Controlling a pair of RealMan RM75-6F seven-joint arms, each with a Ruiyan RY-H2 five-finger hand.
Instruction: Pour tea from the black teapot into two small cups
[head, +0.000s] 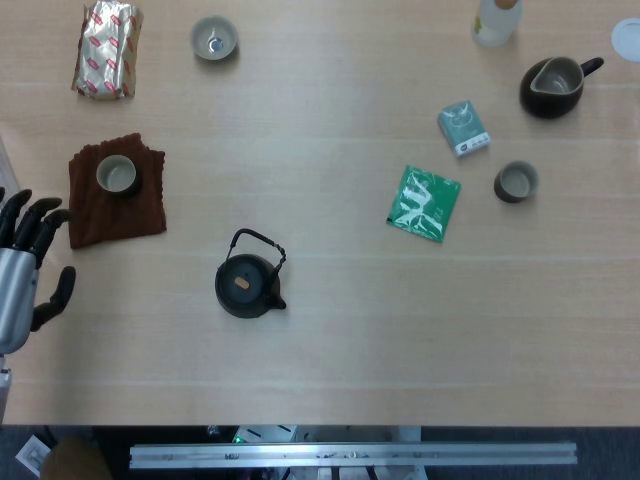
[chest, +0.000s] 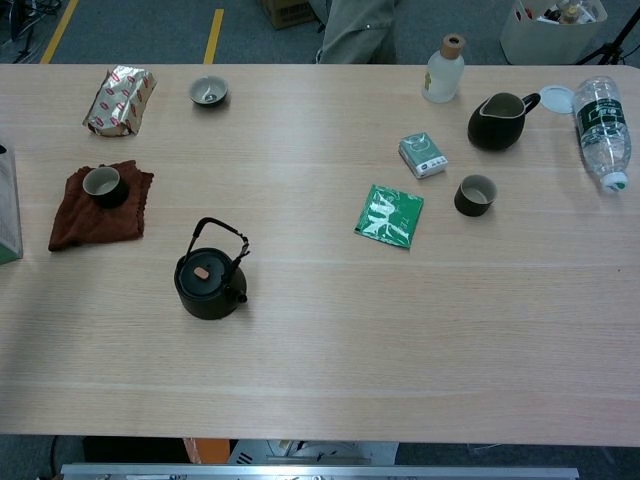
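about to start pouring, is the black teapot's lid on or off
On. The black teapot stands upright on the table, its lid with a tan knob seated on top and its handle raised. The left hand is apart from it.

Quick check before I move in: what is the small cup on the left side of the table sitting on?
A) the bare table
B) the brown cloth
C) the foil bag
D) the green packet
B: the small cup stands on the brown cloth, well apart from the black teapot.

The black teapot (head: 246, 285) stands upright, lid on, handle raised. 1 cup (head: 116, 175) sits on a brown cloth at left; another cup (head: 516, 181) stands far right.
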